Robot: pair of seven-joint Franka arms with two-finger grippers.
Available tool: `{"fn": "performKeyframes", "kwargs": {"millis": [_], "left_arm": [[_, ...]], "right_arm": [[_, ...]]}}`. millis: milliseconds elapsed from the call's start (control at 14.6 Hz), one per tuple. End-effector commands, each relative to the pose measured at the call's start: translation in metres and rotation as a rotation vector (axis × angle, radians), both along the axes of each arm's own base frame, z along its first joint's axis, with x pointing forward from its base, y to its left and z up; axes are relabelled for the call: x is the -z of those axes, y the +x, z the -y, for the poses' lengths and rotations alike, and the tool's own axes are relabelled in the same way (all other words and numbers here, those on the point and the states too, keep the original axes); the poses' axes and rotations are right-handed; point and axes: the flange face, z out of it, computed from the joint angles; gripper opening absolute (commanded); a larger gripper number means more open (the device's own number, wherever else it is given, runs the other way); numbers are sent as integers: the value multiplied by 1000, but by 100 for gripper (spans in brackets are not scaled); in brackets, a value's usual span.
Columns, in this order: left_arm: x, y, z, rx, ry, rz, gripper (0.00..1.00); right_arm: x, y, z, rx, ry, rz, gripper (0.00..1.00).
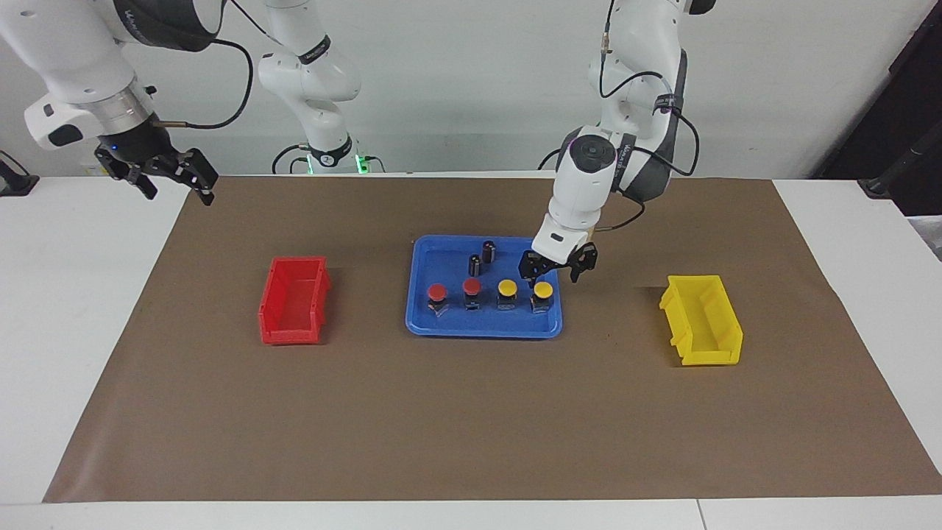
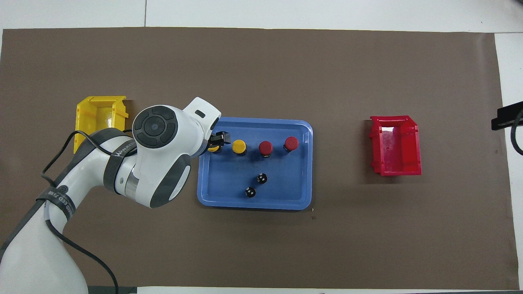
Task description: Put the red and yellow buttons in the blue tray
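We're looking at the left gripper [image 1: 558,266] low over the blue tray [image 1: 421,324], at the tray's end toward the left arm, and its black fingers [image 1: 579,263] stand parted right over the outermost yellow button [image 1: 543,291]. Nothing is held; the button sits upright on the tray floor directly beneath the fingers, so the move ahead turns on a straight vertical line between the two. Touching or just clear? We can't tell from either view.

All four capped buttons stand in a row along the tray's edge farther from the robots: that yellow one, a second yellow button [image 1: 507,288], then one red button [image 1: 472,287] and another red button [image 1: 437,294]. Glossy domed caps on squat black bodies. Two dark cylinders [image 1: 482,258] stand nearer the robots, also in the tray, whose plastic is smooth with a low rim and rounded corners.

The red bin [image 1: 294,299] and yellow bin [image 1: 703,320] look empty. The right gripper [image 1: 171,179] waits, raised over the table's edge, fingers spread.
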Motion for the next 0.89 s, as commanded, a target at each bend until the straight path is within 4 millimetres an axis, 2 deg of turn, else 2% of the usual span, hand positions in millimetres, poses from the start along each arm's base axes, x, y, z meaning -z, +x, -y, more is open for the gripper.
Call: {"fn": "performKeyframes", "kwargs": {"millis": [0,205,411,616,822], "left_arm": [[-69,1,-62,94,27,-36,100],[-129,6,-143,68,-1,0,100],[-160,13,-209,134,1,-30,100],[-185,18,-242,183,1,-32,100],[-194,21,-249,207,-4,-19,100]], "right_arm": [[-4,-2,0,-13,3,4,100],[-3,-1,1,-12,7,5,100],[-3,-1,0,-12,12,5,100],[-3,-1,0,-15,12,5,100],[-3,-1,-1,-15,12,5,100]]}}
